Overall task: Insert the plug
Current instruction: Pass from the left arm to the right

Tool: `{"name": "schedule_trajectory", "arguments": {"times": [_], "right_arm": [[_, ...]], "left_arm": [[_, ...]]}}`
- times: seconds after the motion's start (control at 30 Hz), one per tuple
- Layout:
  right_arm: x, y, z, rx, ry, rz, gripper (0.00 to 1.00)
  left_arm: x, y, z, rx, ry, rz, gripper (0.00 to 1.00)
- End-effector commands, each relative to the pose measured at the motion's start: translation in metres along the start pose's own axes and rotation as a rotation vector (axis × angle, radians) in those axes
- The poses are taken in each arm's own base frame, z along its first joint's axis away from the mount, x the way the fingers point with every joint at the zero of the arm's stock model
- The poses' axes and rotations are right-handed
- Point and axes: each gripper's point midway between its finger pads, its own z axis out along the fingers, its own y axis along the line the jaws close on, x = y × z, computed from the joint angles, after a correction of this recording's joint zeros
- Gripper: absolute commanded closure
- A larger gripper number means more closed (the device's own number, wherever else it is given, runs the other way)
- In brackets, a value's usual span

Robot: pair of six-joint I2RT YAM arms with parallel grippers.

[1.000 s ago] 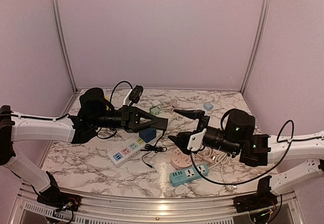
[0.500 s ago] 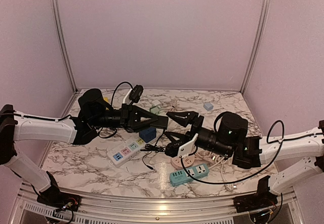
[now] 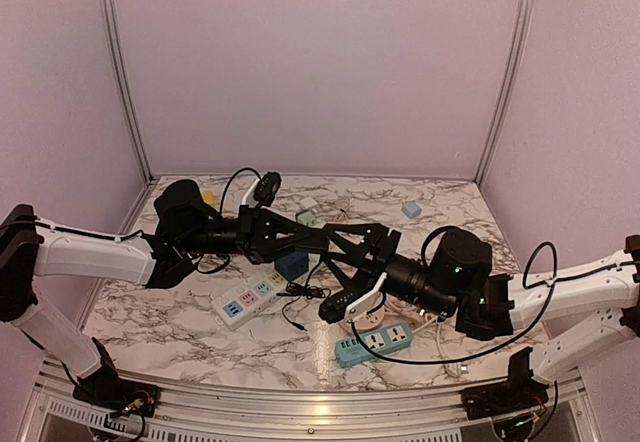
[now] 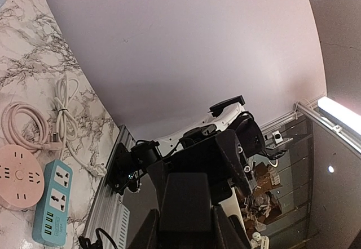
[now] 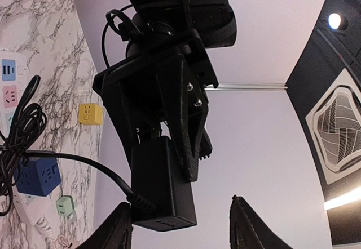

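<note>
From above, we see the left gripper (image 3: 304, 236) and right gripper (image 3: 330, 270) meeting tip to tip above the worktop (image 3: 180, 332). On the left wrist, the 2 jaws are clamped on the black plug (image 4: 186, 204). On the right wrist, the right gripper's jaws stand apart, 1 on either side of that plug, which hangs in mid-air.

Black adapter (image 4: 185, 201) in left end effector (image 4: 186, 229)
</note>
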Motion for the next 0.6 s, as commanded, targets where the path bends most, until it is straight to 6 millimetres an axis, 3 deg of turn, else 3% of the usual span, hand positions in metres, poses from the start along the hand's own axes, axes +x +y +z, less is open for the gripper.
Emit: {"name": "schedule_trajectory", "arguments": {"times": [0.0,0.4,0.5,0.57], "right_arm": [[-0.002,-0.008,0.002,0.014,0.002,-0.016,0.49],[0.001,0.005,0.015,-0.042,0.033,-0.073,0.66],[0.003,0.007,0.020,-0.061,0.047,-0.083,0.80],[0.004,0.010,0.023,-0.083,0.054,-0.088,0.94]], "left_arm": [[0.001,-0.005,-0.003,0.043,0.000,0.016,1.00],[0.003,-0.006,-0.003,0.059,0.009,0.000,1.00],[0.004,-0.004,-0.003,0.058,0.012,-0.006,1.00],[0.005,-0.005,-0.003,0.061,0.012,-0.008,0.92]]}}
